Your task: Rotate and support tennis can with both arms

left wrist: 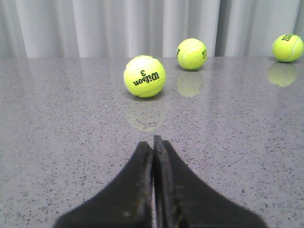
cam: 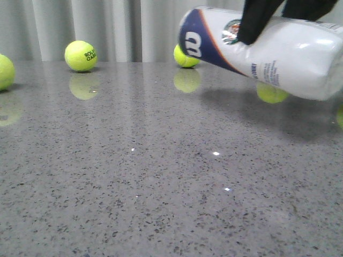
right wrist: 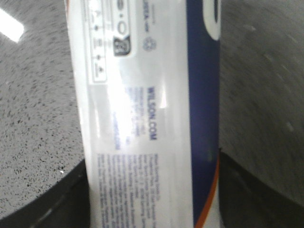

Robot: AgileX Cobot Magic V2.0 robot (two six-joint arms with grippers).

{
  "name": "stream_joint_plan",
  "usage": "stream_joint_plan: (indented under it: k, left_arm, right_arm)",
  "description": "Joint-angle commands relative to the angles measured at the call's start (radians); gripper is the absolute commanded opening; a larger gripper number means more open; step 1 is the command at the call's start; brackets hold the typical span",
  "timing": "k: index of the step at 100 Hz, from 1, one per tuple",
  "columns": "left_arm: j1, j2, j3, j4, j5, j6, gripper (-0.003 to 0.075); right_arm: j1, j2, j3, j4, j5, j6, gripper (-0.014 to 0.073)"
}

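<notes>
Status: we have the tennis can (cam: 278, 56) off the table (cam: 161, 187) in our right gripper (cam: 252, 29), held nearly horizontal, navy Wilson end tilted slightly up and pointing toward our left side. So pick-up looks done and the rotation is at least partly there, as far as we can judge from one moment. Support from the second arm is not done

Right side: fingers are clamped across the can body near the round logo, one dark finger (cam: 257, 21) visible draped over the near face in the front view. In the right wrist view the can (right wrist: 142, 114) runs straight through between the two dark fingers (right wrist: 52, 199), filling the gap wall to wall, so they're spread to the can's width and closed onto it. The can hangs over the far right part of the table, a tennis ball (cam: 271, 93) behind it, not touching as far as we can tell

Left side: left gripper (left wrist: 153, 156) has its fingers pressed together, no gap, holding nothing. It sits low over the table facing a Wilson 3 ball (left wrist: 144, 76), two more balls (left wrist: 191, 53) further back. The can isn't in the left wrist view at all, and the left arm doesn't show in the front view, so we judge it well apart from the can

Left to do, our read: open the left fingers, bring them to the free navy end, take the load, finish the rotation
</notes>
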Motion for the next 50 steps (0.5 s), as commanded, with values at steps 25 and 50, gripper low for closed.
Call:
stream_joint_plan:
  k: [25, 50]
  left_arm:
    - [0.002, -0.038, 0.047, -0.008, -0.074, -0.006, -0.0021]
    - [0.002, -0.038, 0.047, -0.008, -0.074, -0.006, -0.0021]
  right_arm:
    - [0.184, 0.091, -0.151, -0.040, 0.001, -0.328, 0.0248]
    - [0.232, 0.117, -0.151, -0.040, -0.009, -0.581, 0.0248]
